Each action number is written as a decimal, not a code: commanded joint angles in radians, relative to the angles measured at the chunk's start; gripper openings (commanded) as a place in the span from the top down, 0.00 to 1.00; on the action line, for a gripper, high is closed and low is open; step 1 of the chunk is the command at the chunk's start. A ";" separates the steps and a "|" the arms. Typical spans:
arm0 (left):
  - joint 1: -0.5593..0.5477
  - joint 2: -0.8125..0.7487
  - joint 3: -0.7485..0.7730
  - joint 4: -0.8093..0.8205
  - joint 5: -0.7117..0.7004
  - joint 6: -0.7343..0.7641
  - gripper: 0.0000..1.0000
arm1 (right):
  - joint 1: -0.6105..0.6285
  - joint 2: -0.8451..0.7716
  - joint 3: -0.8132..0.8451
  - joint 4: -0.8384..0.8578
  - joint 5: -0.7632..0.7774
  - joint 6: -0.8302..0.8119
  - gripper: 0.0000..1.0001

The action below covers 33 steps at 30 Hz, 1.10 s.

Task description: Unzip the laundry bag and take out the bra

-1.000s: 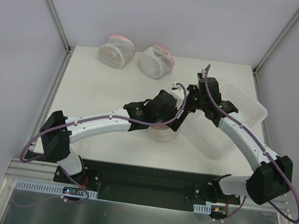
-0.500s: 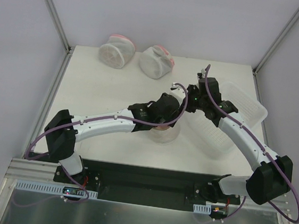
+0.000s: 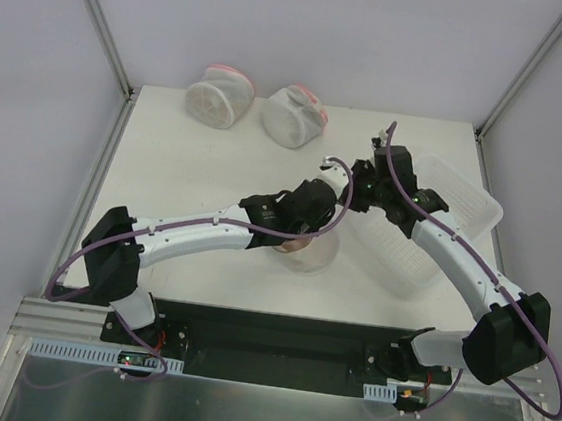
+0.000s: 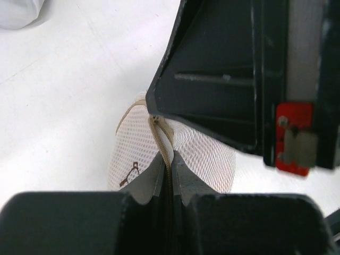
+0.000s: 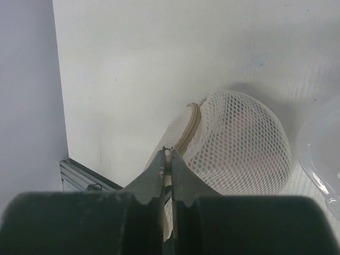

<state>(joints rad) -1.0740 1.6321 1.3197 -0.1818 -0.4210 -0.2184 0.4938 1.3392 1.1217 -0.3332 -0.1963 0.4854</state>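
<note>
Where the left pincer (image 4: pixel 168 159) closes, the laundry bag (image 4: pixel 204 155) sits pinched.

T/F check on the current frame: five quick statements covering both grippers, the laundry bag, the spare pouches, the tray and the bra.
1. The left gripper is shut on the laundry bag's tan zip seam. True.
2. The right gripper is wide open. False: its fingers are together at the bag's tan rim.
3. Two pink-trimmed mesh pouches sit at the table's far edge. True.
4. The white plastic tray is on the table's left side. False: it is on the right, under the right arm.
5. The bra lies out on the table. False: no bra shows outside the bag.
</note>
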 commanded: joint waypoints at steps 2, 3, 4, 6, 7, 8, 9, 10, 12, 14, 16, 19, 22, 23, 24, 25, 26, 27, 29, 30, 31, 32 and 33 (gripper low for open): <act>-0.009 -0.142 -0.051 0.007 0.102 0.060 1.00 | -0.035 -0.023 0.012 0.014 -0.008 -0.007 0.98; -0.007 -0.176 -0.062 0.007 0.123 0.076 1.00 | -0.053 -0.021 0.010 0.016 -0.015 -0.008 0.99; -0.001 -0.192 -0.072 0.007 0.134 0.080 1.00 | -0.061 -0.018 0.010 0.016 -0.020 -0.008 0.99; 0.005 -0.240 -0.099 0.011 0.157 0.089 1.00 | -0.081 -0.005 0.010 0.017 -0.025 -0.011 0.98; 0.011 -0.256 -0.106 0.012 0.162 0.093 1.00 | -0.084 0.003 0.012 0.017 -0.025 -0.016 0.99; 0.016 -0.270 -0.118 0.015 0.168 0.093 1.00 | -0.092 0.014 0.013 0.020 -0.029 -0.016 0.98; 0.020 -0.296 -0.123 0.018 0.186 0.097 1.00 | -0.096 0.032 0.016 0.022 -0.031 -0.018 0.98; 0.023 -0.305 -0.129 0.019 0.192 0.099 1.00 | -0.097 0.046 0.018 0.023 -0.032 -0.016 0.99; 0.031 -0.331 -0.132 0.024 0.206 0.102 1.00 | -0.098 0.087 0.026 0.036 -0.045 -0.013 0.99; 0.034 -0.344 -0.131 0.022 0.203 0.105 1.00 | -0.097 0.116 0.026 0.062 -0.064 -0.004 0.99; 0.036 -0.359 -0.129 0.022 0.197 0.109 1.00 | -0.095 0.161 0.030 0.071 -0.078 0.002 0.99; 0.040 -0.379 -0.123 0.022 0.191 0.120 1.00 | -0.097 0.202 0.035 0.082 -0.092 0.004 0.99; 0.046 -0.397 -0.113 0.021 0.185 0.136 1.00 | -0.097 0.213 0.041 0.082 -0.097 -0.001 0.99; 0.049 -0.403 -0.111 0.021 0.182 0.142 1.00 | -0.095 0.213 0.046 0.080 -0.100 -0.002 0.99; 0.051 -0.413 -0.106 0.019 0.180 0.149 1.00 | -0.097 0.209 0.047 0.083 -0.100 -0.001 0.99; 0.055 -0.414 -0.100 0.019 0.182 0.152 1.00 | -0.097 0.207 0.050 0.082 -0.100 -0.004 0.99; 0.060 -0.419 -0.094 0.016 0.189 0.155 1.00 | -0.097 0.203 0.059 0.076 -0.101 -0.005 0.99; 0.065 -0.425 -0.088 0.012 0.194 0.162 1.00 | -0.095 0.199 0.062 0.072 -0.104 -0.010 0.99; 0.072 -0.426 -0.068 0.002 0.212 0.168 1.00 | -0.093 0.195 0.070 0.068 -0.115 -0.014 0.99; 0.075 -0.422 -0.059 -0.017 0.212 0.177 1.00 | -0.093 0.190 0.084 0.060 -0.120 -0.025 0.96; 0.077 -0.416 -0.036 -0.030 0.212 0.182 1.00 | -0.095 0.187 0.093 0.040 -0.121 -0.031 0.89; 0.078 -0.408 -0.021 -0.045 0.209 0.194 1.00 | -0.095 0.183 0.101 0.028 -0.118 -0.040 0.71; 0.078 -0.384 -0.005 -0.091 0.199 0.198 1.00 | -0.093 0.167 0.116 0.016 -0.111 -0.050 0.60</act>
<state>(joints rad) -0.9993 1.2854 1.1984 -0.2375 -0.2287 -0.0639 0.4232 1.5364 1.1835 -0.2775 -0.4202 0.4976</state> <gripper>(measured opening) 0.022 0.231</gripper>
